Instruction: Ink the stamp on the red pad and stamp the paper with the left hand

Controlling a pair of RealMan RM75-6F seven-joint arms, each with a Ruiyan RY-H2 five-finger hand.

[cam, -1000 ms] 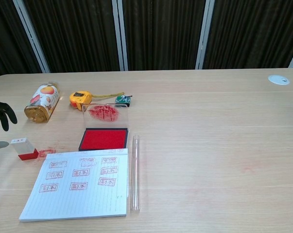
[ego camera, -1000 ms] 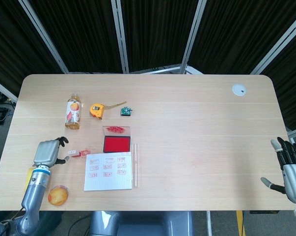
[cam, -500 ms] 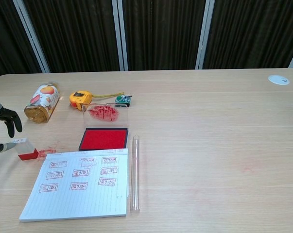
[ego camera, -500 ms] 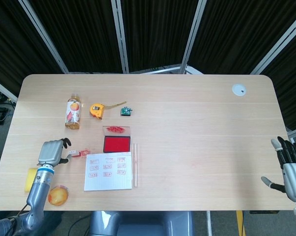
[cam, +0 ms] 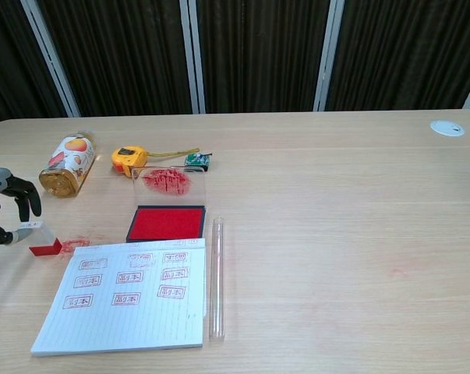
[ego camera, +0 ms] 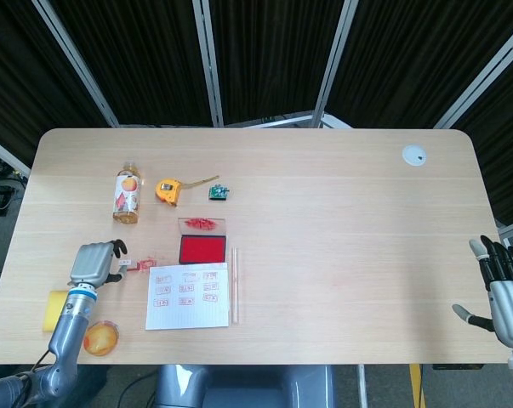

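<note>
The stamp (cam: 41,240), white with a red base, stands on the table left of the paper (cam: 125,292), which carries several red prints. My left hand (cam: 5,206) is at the stamp, thumb touching its near left side and curled fingers hanging just over its top with a small gap. In the head view the left hand (ego camera: 93,263) sits directly left of the stamp (ego camera: 130,266). The red ink pad (ego camera: 202,249) lies open above the paper (ego camera: 188,296), its clear lid (cam: 168,183) raised behind it. My right hand (ego camera: 503,289) hangs open off the table's right edge, holding nothing.
A juice bottle (ego camera: 126,195), yellow tape measure (ego camera: 168,190) and small green part (ego camera: 219,193) lie behind the pad. A clear tube (ego camera: 235,285) runs along the paper's right edge. A yellow sponge (ego camera: 54,310) and orange disc (ego camera: 101,337) sit near my left forearm.
My left hand has moved right up to the stamp, and its fingers now curl over the stamp's top. The stamp, paper and right hand have not moved.
</note>
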